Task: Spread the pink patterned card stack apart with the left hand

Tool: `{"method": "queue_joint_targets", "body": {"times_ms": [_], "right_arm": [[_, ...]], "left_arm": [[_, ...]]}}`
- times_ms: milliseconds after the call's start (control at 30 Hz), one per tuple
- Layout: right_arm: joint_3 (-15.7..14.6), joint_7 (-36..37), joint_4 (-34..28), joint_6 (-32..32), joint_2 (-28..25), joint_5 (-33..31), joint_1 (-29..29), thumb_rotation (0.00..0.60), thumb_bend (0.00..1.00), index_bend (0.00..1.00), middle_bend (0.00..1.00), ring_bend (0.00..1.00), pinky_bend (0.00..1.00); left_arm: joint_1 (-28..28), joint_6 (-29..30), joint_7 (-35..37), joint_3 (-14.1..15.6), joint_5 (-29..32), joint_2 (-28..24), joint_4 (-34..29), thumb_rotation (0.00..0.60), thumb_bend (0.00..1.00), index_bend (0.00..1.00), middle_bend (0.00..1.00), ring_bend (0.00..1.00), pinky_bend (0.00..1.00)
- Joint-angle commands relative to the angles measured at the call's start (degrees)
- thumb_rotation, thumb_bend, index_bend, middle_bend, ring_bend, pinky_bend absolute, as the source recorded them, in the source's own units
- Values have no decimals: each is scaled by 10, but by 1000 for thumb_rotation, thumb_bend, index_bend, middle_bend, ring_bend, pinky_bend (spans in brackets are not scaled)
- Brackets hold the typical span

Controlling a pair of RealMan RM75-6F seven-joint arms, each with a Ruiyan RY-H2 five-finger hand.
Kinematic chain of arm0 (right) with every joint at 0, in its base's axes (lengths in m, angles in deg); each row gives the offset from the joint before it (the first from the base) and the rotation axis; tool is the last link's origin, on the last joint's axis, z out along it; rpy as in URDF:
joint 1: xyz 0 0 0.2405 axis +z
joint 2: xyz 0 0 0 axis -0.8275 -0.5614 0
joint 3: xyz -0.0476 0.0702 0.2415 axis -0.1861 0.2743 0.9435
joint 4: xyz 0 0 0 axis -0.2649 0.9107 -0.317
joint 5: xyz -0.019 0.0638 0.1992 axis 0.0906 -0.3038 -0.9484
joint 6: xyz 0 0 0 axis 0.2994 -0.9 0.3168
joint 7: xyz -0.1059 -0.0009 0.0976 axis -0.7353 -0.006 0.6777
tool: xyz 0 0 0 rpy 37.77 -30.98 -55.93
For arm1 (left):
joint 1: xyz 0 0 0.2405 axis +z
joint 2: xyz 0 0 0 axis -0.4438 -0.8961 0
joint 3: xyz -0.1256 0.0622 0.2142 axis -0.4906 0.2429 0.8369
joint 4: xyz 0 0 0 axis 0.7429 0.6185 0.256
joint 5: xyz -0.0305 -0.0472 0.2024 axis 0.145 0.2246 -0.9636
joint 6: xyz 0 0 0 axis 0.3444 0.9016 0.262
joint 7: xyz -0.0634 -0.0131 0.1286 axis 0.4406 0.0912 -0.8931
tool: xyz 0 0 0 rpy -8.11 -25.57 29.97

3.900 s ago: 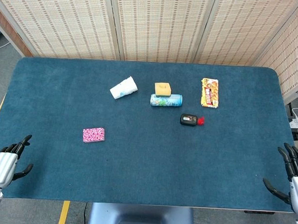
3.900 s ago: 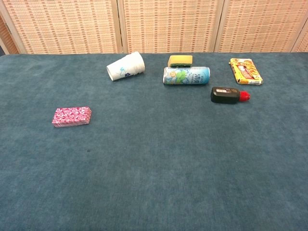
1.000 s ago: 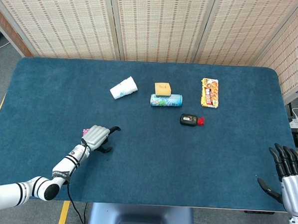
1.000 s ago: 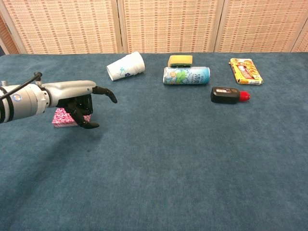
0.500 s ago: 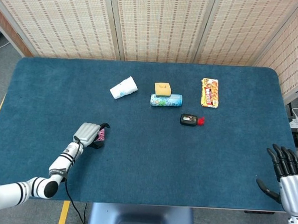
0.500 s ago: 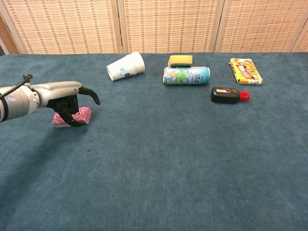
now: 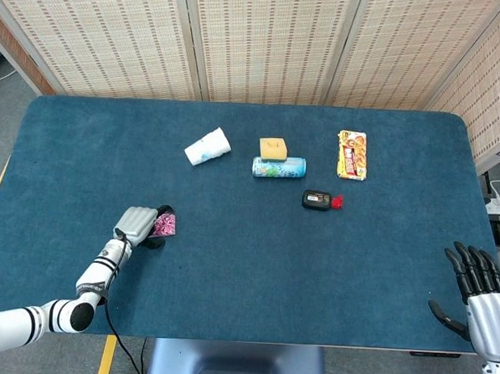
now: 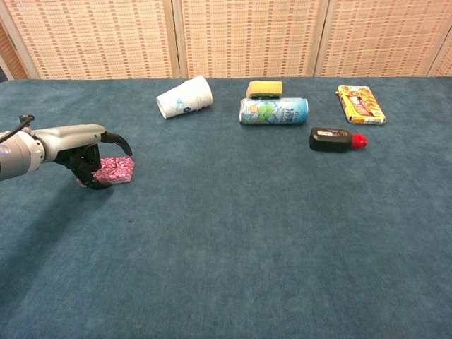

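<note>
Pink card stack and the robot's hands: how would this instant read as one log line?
left hand: over pink patterned card stack, fingers curled at its left end | stack: not visibly spread | right hand: open, idle at table edge

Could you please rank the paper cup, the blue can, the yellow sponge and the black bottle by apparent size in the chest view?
1. blue can
2. paper cup, close behind
3. black bottle
4. yellow sponge, partly hidden behind the can

head: overhead, looking down | chest: low, forward | shared: table (image 7: 313, 266)

Blue table (image 7: 254, 263) bears card stack (image 7: 166, 224), cup (image 7: 208, 146), can (image 7: 278, 167), sponge (image 7: 273, 147).
</note>
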Motion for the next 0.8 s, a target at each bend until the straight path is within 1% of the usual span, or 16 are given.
{"method": "queue_joint_targets", "body": {"times_ms": [33,267,500,600,733,800], "right_arm": [[0,0,0,0,0,1,0,600,132,67,31,0,89],[-1,0,-1,2,-1,0,0,600,132,72,31,0,90],[-2,1,-1,1,-2,1,0,600,132,78,31,0,90],[-3,1,-1,2,-2,1,0,600,131,80,31,0,90],[-3,0,-2,3,-3,2,0,600,132,83,31,0,91],[-4,0,-2,4,-3,2,0,600,131,84,31,0,92]], "left_arm": [[3,16,-13,-2,13,9,5,600,301,233,999,1000,990],[4,36,-44,-4,35,15,0,600,302,265,1000,1000,997],[1,52,-82,-4,64,20,-3,600,302,266,1000,1000,998],[0,54,-94,-4,75,19,-6,600,303,249,1000,1000,998],[0,53,-101,-5,83,15,-14,600,304,196,1000,1000,997],[0,54,-104,-5,84,12,-18,600,302,186,1000,1000,998]]}}
